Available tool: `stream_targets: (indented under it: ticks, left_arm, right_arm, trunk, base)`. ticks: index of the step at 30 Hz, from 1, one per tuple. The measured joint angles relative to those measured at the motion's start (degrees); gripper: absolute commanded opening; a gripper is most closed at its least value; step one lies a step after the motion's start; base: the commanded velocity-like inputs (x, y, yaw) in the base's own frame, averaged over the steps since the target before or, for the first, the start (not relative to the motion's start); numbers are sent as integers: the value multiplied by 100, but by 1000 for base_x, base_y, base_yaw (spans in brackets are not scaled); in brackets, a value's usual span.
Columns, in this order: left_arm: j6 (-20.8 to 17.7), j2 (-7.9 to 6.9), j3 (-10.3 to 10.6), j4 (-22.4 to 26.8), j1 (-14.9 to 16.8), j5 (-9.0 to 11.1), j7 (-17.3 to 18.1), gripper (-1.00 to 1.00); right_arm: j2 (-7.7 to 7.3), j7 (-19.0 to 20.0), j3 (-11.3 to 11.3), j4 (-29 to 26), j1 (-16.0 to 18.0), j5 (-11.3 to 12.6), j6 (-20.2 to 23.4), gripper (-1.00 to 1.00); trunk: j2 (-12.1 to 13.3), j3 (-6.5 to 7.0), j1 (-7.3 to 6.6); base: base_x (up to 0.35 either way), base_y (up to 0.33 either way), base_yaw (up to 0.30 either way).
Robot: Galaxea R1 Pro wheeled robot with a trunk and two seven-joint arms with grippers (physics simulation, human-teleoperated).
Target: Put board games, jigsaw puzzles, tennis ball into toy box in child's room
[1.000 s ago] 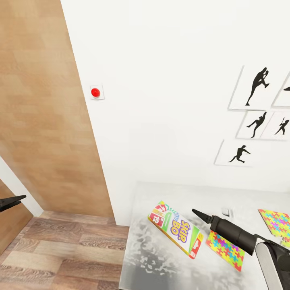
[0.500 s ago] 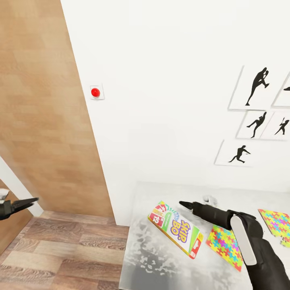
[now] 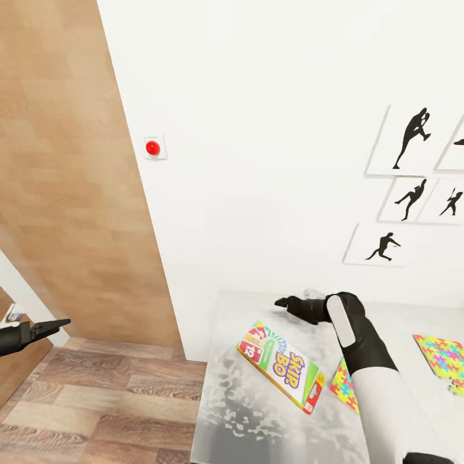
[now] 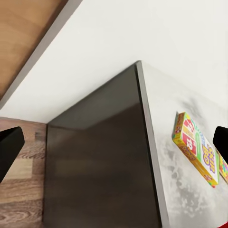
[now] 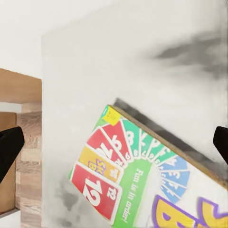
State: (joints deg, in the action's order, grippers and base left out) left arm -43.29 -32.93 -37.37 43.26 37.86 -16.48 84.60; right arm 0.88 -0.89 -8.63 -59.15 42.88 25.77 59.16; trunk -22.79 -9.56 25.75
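Both fingers of the right gripper [image 3: 281, 301] stand wide apart in the right wrist view, nothing between them, and it hangs over the far part of the table [image 3: 258, 412] near the white wall [image 3: 258, 129]. Just below and toward the robot from it lies the board game [image 3: 281, 366] (the white box with a yellow and purple logo and green edges), flat on the table top, its long axis running diagonally, the fan-of-cards end toward the gripper and wall, the other end toward the robot's right. Beyond the box, further right, one jigsaw puzzle [image 3: 343, 385] shows partly behind the right forearm; a second jigsaw puzzle [image 3: 444, 358] lies further right still, near the view's edge. Compared with half a second ago, the right gripper has moved farther from the robot and leftward, now past the box's far end. Well off to the left, the left gripper [image 3: 55, 325] hangs over the wood floor [image 3: 96, 399], spread open and empty, slightly farther right than before.
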Motion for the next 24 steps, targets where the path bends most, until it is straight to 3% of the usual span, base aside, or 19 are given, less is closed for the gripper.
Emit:
stream_targets:
  ticks: [5, 9, 15, 24]
  left_arm:
    - [7, 2, 6, 0, 1, -3, -19, 100]
    - [10, 2, 10, -2, 3, -9, -24, 100]
    - [-1, 21, 12, -4, 11, -17, -110, 100]
    - [-37, 135, 23, -5, 67, 30, -559, 100]
  right_arm:
    - [21, -657, -5, 705, 345, -23, 7, 100]
    - [10, -959, -29, 1042, 476, 6, 34, 100]
    - [7, -1101, -57, 1177, 539, 22, 51, 100]
    - [-2, -1168, -47, 1217, 556, 17, 45, 100]
  trunk:
    - [0, 0, 0]
    - [0, 0, 0]
    - [0, 0, 0]
    - [0, -1, 0]
  base:
    - [0, 0, 0]
    - [0, 0, 0]
    - [0, 0, 0]
    - [0, 0, 0]
